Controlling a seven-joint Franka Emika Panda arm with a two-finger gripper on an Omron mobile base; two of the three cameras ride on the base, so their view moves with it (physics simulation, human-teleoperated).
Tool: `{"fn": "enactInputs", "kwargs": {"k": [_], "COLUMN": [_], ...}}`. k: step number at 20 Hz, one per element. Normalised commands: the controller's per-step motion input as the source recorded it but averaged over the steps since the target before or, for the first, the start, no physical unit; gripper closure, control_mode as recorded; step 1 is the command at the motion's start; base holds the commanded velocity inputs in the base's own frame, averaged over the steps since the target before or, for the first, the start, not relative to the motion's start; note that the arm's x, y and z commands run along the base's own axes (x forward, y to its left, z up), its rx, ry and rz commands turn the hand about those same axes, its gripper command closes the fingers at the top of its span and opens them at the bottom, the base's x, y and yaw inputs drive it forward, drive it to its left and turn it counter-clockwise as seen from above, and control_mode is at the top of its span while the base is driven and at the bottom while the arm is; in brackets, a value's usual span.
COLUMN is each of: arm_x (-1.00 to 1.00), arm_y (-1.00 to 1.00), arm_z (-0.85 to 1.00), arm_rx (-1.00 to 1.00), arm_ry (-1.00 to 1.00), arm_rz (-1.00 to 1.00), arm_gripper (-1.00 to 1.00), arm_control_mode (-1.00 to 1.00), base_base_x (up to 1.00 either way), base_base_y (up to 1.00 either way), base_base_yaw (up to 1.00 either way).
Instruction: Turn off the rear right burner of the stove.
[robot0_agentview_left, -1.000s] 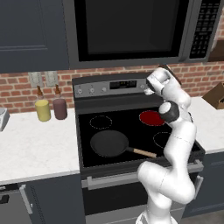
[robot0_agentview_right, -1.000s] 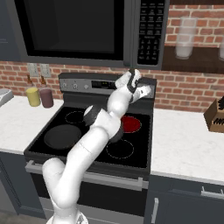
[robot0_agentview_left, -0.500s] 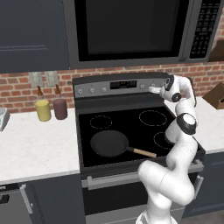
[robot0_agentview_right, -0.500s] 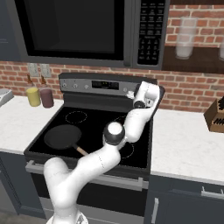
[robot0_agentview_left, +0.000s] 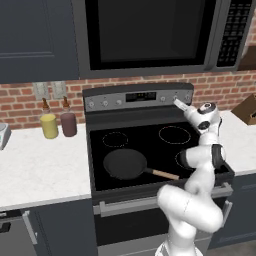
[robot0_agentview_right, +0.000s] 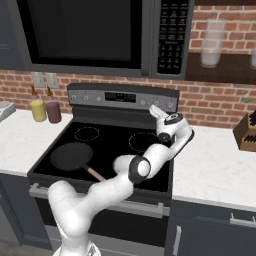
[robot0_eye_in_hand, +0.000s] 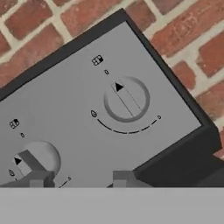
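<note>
The stove (robot0_agentview_left: 150, 150) stands between two stretches of white counter (robot0_agentview_left: 40, 165), its black glass top reaching forward to a steel front edge above the oven door. The rear right burner (robot0_agentview_left: 174, 134) shows as a thin white ring on the glass, near the back right corner, with bare glass all round it. A black frying pan (robot0_agentview_left: 125, 163) sits on the front left zone, its wooden handle pointing right toward the arm's elbow.

The gripper (robot0_agentview_left: 176, 102) is held up at the right end of the steel control panel (robot0_agentview_left: 115, 101), close in front of the knobs, with the brick wall (robot0_agentview_right: 210, 107) just behind and the microwave (robot0_agentview_left: 150, 35) overhanging above. From the hand view the two finger tips (robot0_eye_in_hand: 122, 177) rise at the bottom, set apart with open panel between them; the jaws stand parted and hold nothing. The rightmost knob (robot0_eye_in_hand: 127, 99) lies above the tips and apart from them, its black marker turned toward the upper left. A second knob (robot0_eye_in_hand: 37, 159) sits at the lower left, just beside the left tip. The panel's dark right edge runs close past the rightmost knob, with brick beyond it.

On the left counter a yellow bottle (robot0_agentview_left: 49, 123) and a dark red bottle (robot0_agentview_left: 68, 122) stand by the wall, well apart from the arm. A knife block (robot0_agentview_right: 247, 132) stands on the right counter.
</note>
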Motion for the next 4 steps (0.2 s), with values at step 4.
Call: {"fn": "enactInputs", "kwargs": {"k": [4], "arm_x": [0.00], "arm_y": [0.00], "arm_z": [0.00], "arm_rx": [0.00], "arm_ry": [0.00], "arm_rz": [0.00], "arm_gripper": [1.00], "arm_control_mode": [-1.00], "base_base_x": [0.00], "base_base_y": [0.00], "base_base_yaw": [0.00]}}
